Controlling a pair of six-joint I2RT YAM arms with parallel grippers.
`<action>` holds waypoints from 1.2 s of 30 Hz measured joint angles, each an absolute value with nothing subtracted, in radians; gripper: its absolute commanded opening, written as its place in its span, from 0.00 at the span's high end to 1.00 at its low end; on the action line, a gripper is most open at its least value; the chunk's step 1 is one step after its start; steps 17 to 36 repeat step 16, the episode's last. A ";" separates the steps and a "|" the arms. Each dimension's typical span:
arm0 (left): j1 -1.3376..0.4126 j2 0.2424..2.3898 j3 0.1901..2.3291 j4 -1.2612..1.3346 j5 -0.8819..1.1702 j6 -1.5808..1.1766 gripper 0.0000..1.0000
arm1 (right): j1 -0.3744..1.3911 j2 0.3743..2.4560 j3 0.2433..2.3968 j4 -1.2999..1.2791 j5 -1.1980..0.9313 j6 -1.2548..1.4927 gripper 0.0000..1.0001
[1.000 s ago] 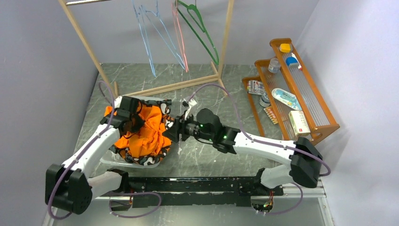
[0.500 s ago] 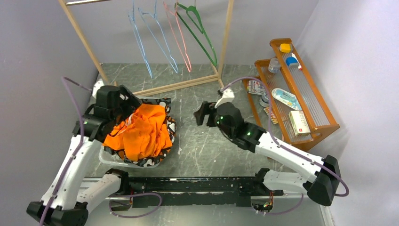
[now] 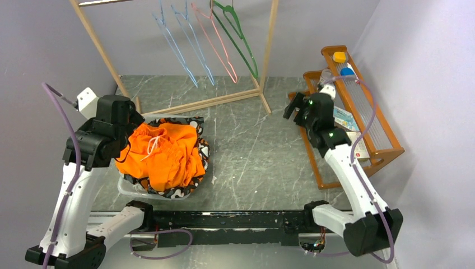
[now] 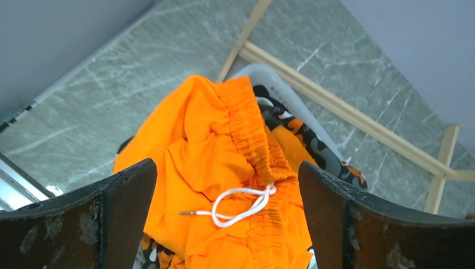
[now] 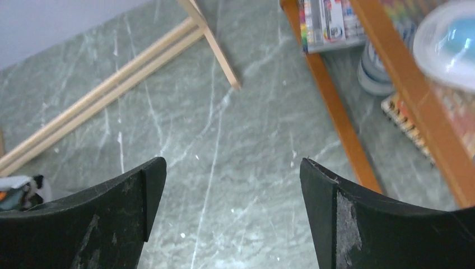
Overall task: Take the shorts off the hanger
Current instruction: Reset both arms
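- Left hand (image 3: 130, 120), jaws spread wide and gripping nothing, hangs well above the shorts (image 3: 168, 159). Its wrist view looks down on them between the two fingers (image 4: 126, 213).
- Right hand (image 3: 296, 106), likewise spread and empty, is well apart from the garment, over the surface (image 3: 252, 157) beside the wooden shelf (image 3: 369, 120).
- Clothes rack (image 3: 270, 50), far side of the surface: four wire hangers (image 3: 224, 50) hang from it, two blue, one pink, one green. All are bare.
- Step in hand, by judgement: the removal looks complete, with the shorts off any hanger and no hand on them. The next move appears to call only for drawing the arms clear without snagging the fabric. No further grasp seems needed.
- White tub (image 3: 126, 189), left part of the surface: it holds a black-and-white patterned garment (image 3: 196, 124), with the shorts heaped on top.
- Shorts: bright orange and thin, crumpled in loose folds and spilling over the tub's left rim. No hanger is visible in them.
- Waistband (image 4: 252, 129): gathered elastic, lying uppermost and running across the heap.
- Drawstring (image 4: 241, 203): white, looped on the fabric, with one tipped end lying free.
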State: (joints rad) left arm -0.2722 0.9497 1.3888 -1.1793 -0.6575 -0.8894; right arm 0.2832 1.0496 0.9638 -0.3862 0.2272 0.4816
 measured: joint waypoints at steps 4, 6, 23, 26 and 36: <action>-0.272 0.984 1.491 -1.213 -0.709 -0.846 0.00 | 0.216 1.143 1.183 -0.446 0.121 0.363 0.02; -0.272 0.989 1.525 -1.213 -0.725 -0.820 0.00 | 0.218 1.153 1.274 -0.446 0.075 0.305 0.00; -0.272 0.980 1.538 -1.209 -0.728 -0.757 0.00 | 0.217 1.083 1.311 -0.415 -0.016 0.220 0.00; -0.272 0.980 1.538 -1.209 -0.728 -0.757 0.00 | 0.217 1.083 1.311 -0.415 -0.016 0.220 0.00; -0.272 0.980 1.538 -1.209 -0.728 -0.757 0.00 | 0.217 1.083 1.311 -0.415 -0.016 0.220 0.00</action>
